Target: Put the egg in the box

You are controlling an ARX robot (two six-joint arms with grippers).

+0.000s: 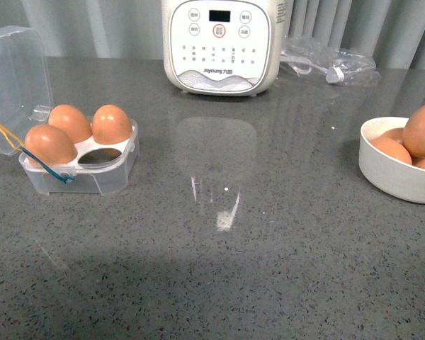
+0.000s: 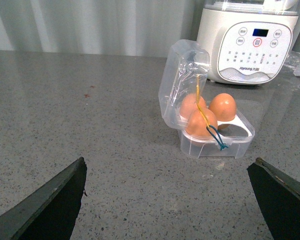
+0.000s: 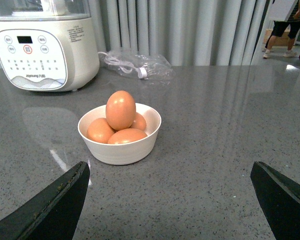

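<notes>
Egg (image 3: 120,109) on top of the pile in the bowl (image 3: 119,151) is best pinched gently across its middle by the right gripper (image 3: 170,167), which is spread wide and empty, as is the left gripper (image 2: 169,167). One cell of the open box (image 1: 92,180) is seen unfilled.

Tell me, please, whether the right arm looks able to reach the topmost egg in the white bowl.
Probably yes: the right gripper is open and faces the white bowl directly, the topmost egg stands proud of the rim, and nothing lies between.
</notes>
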